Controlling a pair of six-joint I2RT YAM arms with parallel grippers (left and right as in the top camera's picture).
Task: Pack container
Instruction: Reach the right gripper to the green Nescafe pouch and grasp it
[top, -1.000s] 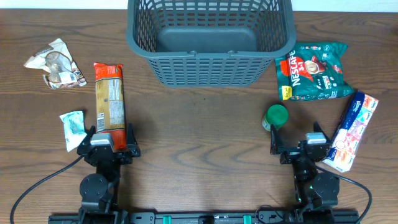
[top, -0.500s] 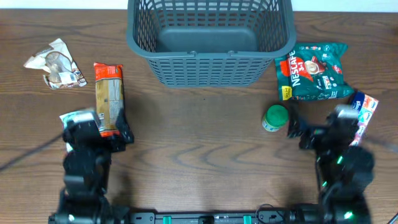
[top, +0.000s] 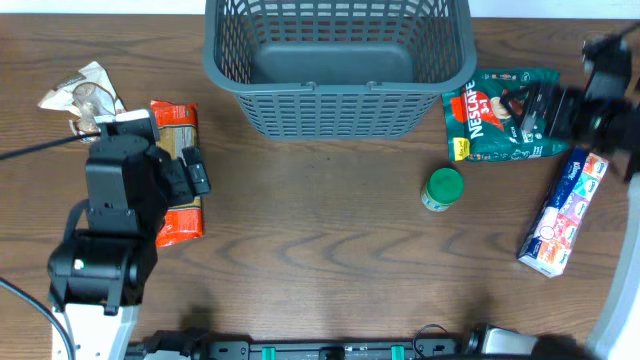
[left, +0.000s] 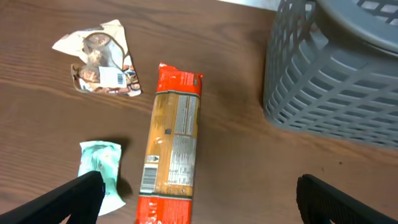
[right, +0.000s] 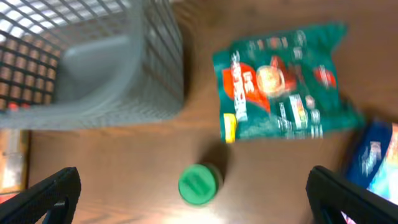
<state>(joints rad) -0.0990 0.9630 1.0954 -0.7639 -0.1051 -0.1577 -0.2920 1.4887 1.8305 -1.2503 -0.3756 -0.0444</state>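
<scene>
The container (top: 340, 92) is a dark grey slatted basket at the table's back centre, with nothing in it; it also shows in the left wrist view (left: 336, 74) and the right wrist view (right: 93, 68). My left gripper (top: 190, 172) is open and empty, held above a long orange and red packet (top: 174, 125), which the left wrist view (left: 174, 143) shows lying between the jaws (left: 202, 205). My right gripper (top: 540, 108) is open and empty, high above a green Nescafe packet (top: 505, 115). Its wrist view (right: 202, 202) looks down on a green-lidded jar (right: 199, 183).
A crumpled white packet (top: 88, 100) lies at the back left. A small mint packet (left: 99, 168) lies left of the long packet. The green-lidded jar (top: 442, 188) stands right of centre. A blue, white and pink box (top: 563, 210) lies at the right edge.
Both arms have lifted from the front edge. The left has moved back over the long packet. The right has swung to the far right, over the Nescafe packet.
</scene>
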